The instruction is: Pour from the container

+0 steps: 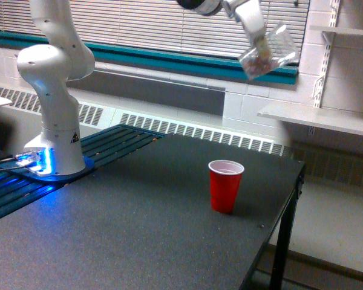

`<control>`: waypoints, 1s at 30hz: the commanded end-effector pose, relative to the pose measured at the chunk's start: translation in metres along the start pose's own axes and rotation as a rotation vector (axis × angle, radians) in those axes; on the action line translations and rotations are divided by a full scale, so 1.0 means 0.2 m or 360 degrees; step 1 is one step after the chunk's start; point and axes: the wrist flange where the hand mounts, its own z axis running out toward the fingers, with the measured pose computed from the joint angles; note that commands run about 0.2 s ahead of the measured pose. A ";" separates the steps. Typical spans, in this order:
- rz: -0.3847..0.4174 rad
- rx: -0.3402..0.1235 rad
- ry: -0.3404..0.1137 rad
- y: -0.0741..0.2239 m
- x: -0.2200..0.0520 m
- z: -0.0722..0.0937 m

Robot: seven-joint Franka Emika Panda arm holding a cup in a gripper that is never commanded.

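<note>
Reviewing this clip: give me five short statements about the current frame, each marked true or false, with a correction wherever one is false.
1. The gripper holds the clear cup in the air, above table height. True.
2. The red cup lies tipped on its side. False: it stands upright on the table, mouth up.
3. The clear cup has pinkish-brown bits inside. True.
4. The clear cup is touching the red cup's rim. False: it is well above the red cup, a little to the exterior view's right.
5. The arm's base sits at the exterior view's right. False: it is at the left.
</note>
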 end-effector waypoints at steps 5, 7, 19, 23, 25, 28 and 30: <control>-0.0106 -0.0004 -0.0137 0.07 -0.19 0.16; -0.0104 -0.0010 -0.0164 0.08 -0.22 0.19; -0.0125 -0.0049 -0.0317 0.18 -0.38 0.34; -0.0124 -0.0055 -0.0371 0.19 -0.44 0.37; -0.0126 -0.0059 -0.0397 0.20 -0.47 0.39; -0.0128 -0.0068 -0.0432 0.21 -0.52 0.42; -0.0131 -0.0069 -0.0459 0.21 -0.54 0.43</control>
